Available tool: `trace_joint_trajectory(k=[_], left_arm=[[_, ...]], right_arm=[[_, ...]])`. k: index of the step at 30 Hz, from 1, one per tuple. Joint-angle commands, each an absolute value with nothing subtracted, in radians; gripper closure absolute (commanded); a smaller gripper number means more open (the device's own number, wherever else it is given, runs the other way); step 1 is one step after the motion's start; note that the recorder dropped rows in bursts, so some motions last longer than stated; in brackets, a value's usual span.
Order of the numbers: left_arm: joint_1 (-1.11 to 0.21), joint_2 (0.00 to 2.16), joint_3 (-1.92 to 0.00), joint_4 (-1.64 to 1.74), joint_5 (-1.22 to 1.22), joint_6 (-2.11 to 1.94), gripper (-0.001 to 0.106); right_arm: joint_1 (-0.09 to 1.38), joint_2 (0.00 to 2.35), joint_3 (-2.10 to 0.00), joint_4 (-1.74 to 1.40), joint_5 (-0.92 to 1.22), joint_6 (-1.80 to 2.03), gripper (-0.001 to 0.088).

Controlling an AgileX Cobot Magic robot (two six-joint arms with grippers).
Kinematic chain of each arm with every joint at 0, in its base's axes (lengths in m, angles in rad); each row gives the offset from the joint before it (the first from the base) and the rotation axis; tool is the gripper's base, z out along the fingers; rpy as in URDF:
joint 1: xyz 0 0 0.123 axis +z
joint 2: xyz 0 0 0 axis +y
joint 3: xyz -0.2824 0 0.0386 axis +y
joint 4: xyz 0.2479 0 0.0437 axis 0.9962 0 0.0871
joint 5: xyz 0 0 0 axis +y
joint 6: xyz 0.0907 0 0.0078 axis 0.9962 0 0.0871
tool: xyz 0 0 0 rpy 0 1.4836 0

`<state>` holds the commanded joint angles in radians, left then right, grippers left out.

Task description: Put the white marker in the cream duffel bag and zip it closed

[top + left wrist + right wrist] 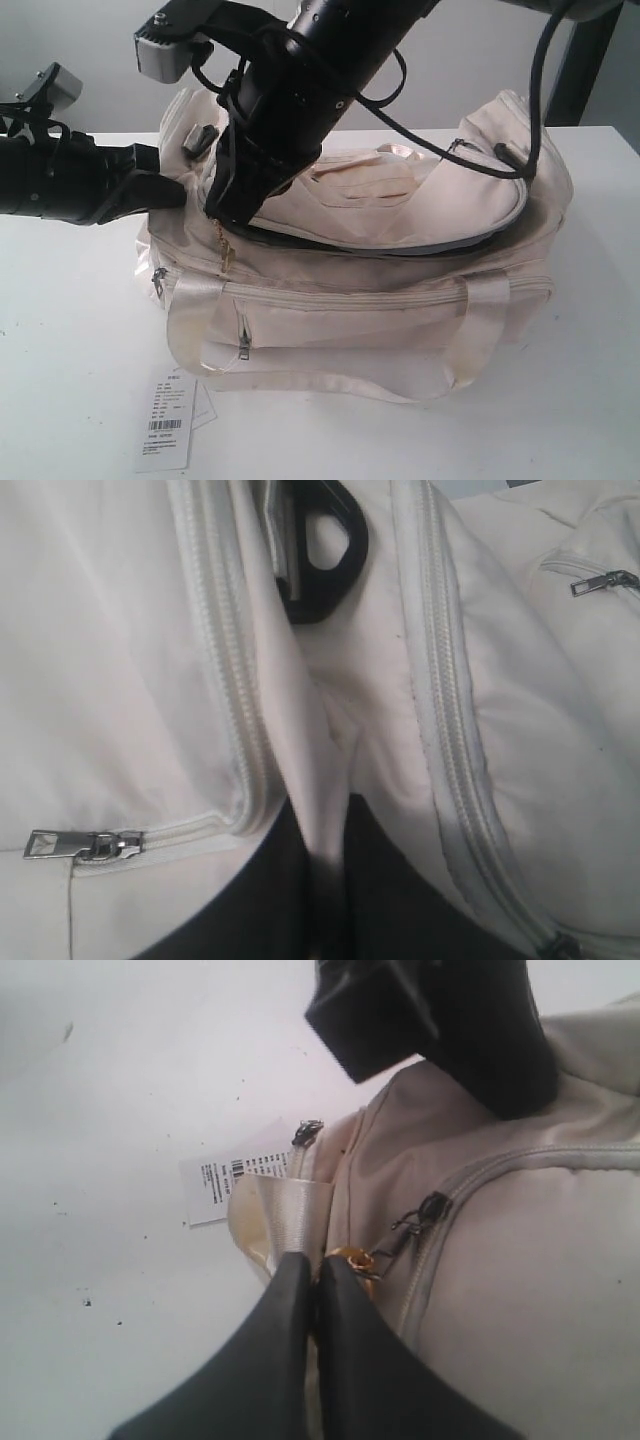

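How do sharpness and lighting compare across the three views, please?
Exterior view: even, soft light, bag fairly crisp, dark arm lacking detail. Left wrist view: close and soft, only the zip pull sharp. Right wrist view: right gripper blurred near the lens, table washed out.

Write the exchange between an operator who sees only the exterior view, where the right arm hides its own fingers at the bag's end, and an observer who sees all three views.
Operator: The arm blocks my view. Are the right fingers shut?
Observer: Yes. The right wrist view shows the right fingers pressed together, with the gold zipper charm at their tips, apparently pinched.
Operator: What are the left fingers doing at the bag's end?
Observer: In the left wrist view the left fingers are shut against a fold of the cream duffel bag.
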<state>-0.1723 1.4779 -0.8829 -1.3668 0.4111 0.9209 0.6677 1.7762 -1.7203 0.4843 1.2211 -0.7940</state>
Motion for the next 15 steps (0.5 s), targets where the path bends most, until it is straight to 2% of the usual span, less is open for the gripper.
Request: trace_joint_trajectory(k=[15], left_arm=[[-0.172, 1.478, -0.883, -1.367, 0.411, 0.921, 0.105]], right_arm=[[0.668, 1.776, -1.72, 0.473, 1.221, -0.669, 0.0868]])
